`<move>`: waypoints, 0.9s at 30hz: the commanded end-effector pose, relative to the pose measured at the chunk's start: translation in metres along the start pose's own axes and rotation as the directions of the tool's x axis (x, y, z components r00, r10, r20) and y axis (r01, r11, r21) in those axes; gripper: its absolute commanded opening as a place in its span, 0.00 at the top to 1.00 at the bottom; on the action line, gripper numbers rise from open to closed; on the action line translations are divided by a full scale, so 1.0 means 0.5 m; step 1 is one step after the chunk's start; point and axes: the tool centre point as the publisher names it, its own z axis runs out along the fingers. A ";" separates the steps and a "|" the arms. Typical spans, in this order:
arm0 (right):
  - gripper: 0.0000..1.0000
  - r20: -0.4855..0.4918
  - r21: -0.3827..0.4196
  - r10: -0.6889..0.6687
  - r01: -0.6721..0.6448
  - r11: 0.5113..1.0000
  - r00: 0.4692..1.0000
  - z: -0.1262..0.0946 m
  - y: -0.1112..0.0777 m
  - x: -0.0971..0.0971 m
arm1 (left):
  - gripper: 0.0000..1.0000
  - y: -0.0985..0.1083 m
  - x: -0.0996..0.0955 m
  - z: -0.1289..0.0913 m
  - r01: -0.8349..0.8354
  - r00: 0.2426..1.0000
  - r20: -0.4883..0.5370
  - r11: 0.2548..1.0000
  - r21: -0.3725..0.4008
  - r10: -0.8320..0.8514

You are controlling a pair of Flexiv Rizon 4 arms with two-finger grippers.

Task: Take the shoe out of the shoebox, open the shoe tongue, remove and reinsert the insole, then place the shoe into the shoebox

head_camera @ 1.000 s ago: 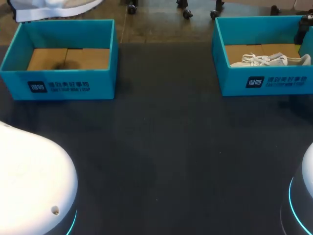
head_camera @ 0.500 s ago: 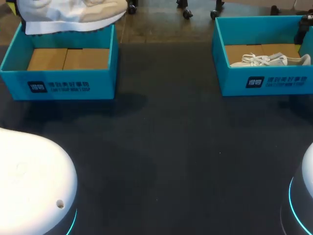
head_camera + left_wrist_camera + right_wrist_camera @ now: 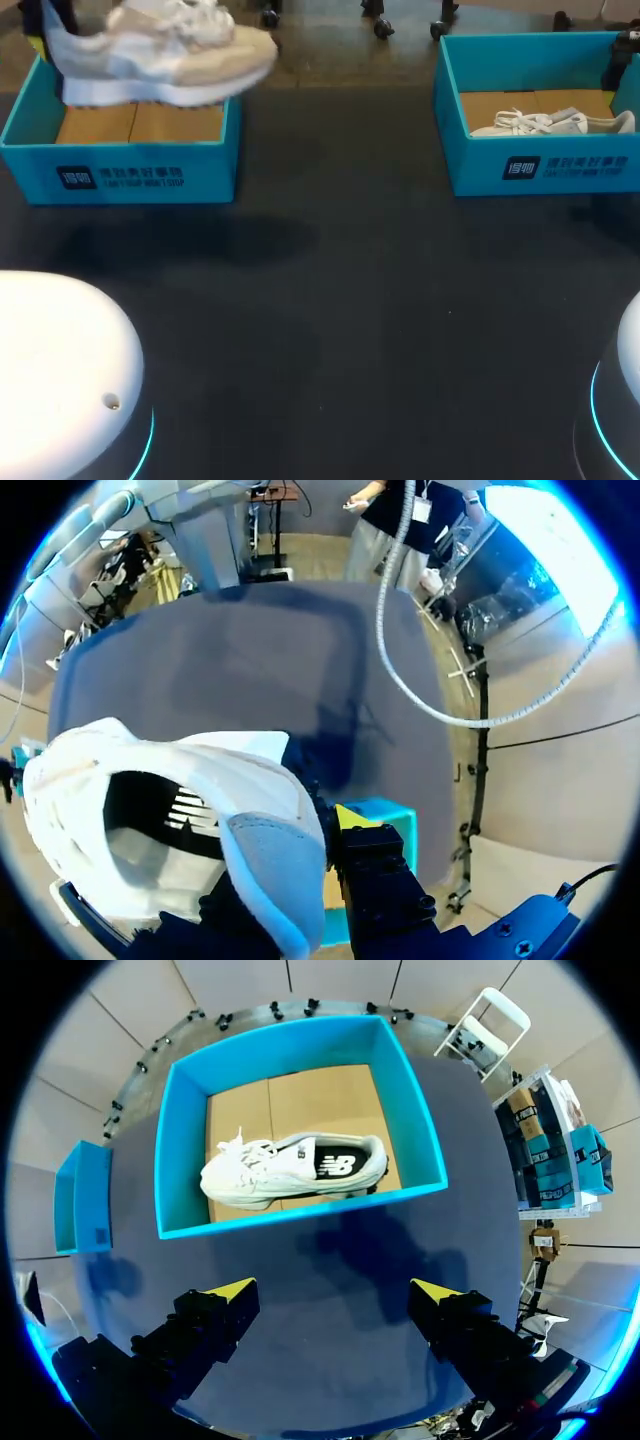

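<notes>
Item one: dark matte table (image 3: 350, 330), one, bare across its near and middle ground. Item two: arms, two, each showing as a white rounded housing at a near corner in the head view, the left arm (image 3: 60, 370) and the right arm (image 3: 620, 400). Item three: teal open-topped shoeboxes with brown cardboard floors, two, both along the far edge and well apart, the left shoebox (image 3: 120, 175) and the right shoebox (image 3: 560, 170). Item four: shoes, two. The beige-and-white shoe (image 3: 160, 55) hangs in the air over the left shoebox, sole down and roughly level, its toe pointing toward the table's middle and passing the box's right wall. The white shoe (image 3: 550, 123) lies inside the right shoebox, near its front wall. Item five: grippers, two. The left gripper (image 3: 310, 860) is clamped on the heel end of the beige-and-white shoe (image 3: 240, 765). One yellow fingertip (image 3: 350, 815) presses the outside of the heel, the other finger is hidden by the shoe, and the shoe's open collar faces the wrist camera. The right gripper (image 3: 333, 1295) hangs above bare table with its jaws spread wide and nothing between them. The right shoebox (image 3: 180, 1150) sits ahead of its fingers, and the white shoe (image 3: 270, 1175) lies sole down on the cardboard floor, well apart from both tips.
</notes>
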 end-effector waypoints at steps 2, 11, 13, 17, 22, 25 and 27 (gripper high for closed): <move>0.00 0.001 0.000 0.001 -0.001 1.000 1.000 0.001 0.000 0.000 | 1.00 -0.048 -0.068 0.051 -0.006 1.000 -0.016 0.939 -0.344 0.000; 0.00 0.001 0.000 0.001 -0.001 1.000 1.000 0.001 0.000 0.000 | 1.00 -0.114 -0.165 0.120 -0.052 0.999 -0.023 0.960 -0.277 0.048; 0.00 0.001 0.000 0.001 -0.001 1.000 1.000 0.001 0.000 0.000 | 1.00 -0.114 -0.165 0.120 -0.052 0.999 -0.023 0.960 -0.277 0.048; 0.00 0.001 0.000 0.001 -0.001 1.000 1.000 0.001 0.000 0.000 | 1.00 -0.114 -0.165 0.120 -0.052 0.999 -0.023 0.960 -0.277 0.048; 0.00 0.001 0.000 0.001 -0.001 1.000 1.000 0.001 0.000 0.000 | 1.00 -0.114 -0.165 0.120 -0.052 0.999 -0.023 0.960 -0.277 0.048; 0.00 0.001 0.000 0.001 -0.001 1.000 1.000 0.001 0.000 0.000 | 1.00 -0.114 -0.165 0.120 -0.052 0.999 -0.023 0.960 -0.277 0.048; 0.00 0.001 0.000 0.001 -0.001 1.000 1.000 0.001 0.000 0.000 | 1.00 -0.114 -0.165 0.120 -0.052 0.999 -0.023 0.960 -0.277 0.048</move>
